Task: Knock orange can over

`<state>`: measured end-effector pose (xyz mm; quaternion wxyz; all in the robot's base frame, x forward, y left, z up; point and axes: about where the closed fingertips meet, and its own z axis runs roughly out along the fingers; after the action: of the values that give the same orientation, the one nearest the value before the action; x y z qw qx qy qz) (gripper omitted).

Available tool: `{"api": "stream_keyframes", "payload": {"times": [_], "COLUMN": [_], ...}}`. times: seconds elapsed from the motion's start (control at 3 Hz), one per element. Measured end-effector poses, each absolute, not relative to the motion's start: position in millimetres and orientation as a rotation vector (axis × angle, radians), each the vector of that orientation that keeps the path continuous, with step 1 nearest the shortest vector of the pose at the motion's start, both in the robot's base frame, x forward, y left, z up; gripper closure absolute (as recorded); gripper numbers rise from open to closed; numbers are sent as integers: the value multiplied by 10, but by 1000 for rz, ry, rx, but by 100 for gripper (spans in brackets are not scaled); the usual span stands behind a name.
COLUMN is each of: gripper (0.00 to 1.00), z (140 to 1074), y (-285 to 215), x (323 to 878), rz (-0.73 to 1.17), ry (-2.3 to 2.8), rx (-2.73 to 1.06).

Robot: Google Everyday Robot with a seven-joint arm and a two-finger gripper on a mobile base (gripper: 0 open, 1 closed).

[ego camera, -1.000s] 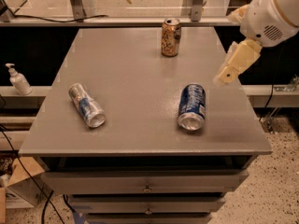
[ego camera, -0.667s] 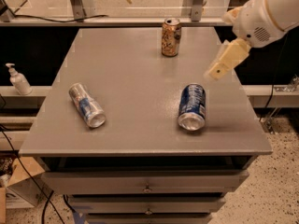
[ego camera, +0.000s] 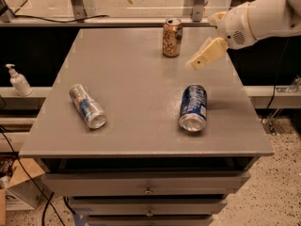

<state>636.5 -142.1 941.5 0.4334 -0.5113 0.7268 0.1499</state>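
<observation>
Now: grey counter (ego camera: 131,126) carries three cans | dark blue can (ego camera: 193,107) and silver can (ego camera: 87,106) lie toppled near front | orange can (ego camera: 172,37) stands upright by far edge | end effector (ego camera: 205,55) hovers just right of it, can leftward; grip empty; whether open or closed cannot be told

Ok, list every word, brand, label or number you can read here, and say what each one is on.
Nothing here can be read as text.
orange can, upright at the back: mottled print, too blurred to read.
dark blue can, lying down: pale markings, unreadable.
silver can, lying down: blue label, unreadable.
pump bottle, far left: no legible label.
gripper, just right of the orange can: no markings visible.
</observation>
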Motion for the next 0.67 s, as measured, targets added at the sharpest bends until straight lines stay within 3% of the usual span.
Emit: {"api": "stream_keyframes", "payload": {"times": [0.67], "gripper": [0], "z": [9158], "y": [-1210], "x": [7009], "rz": [538], "ry": [1746], "rx": [-1077]}}
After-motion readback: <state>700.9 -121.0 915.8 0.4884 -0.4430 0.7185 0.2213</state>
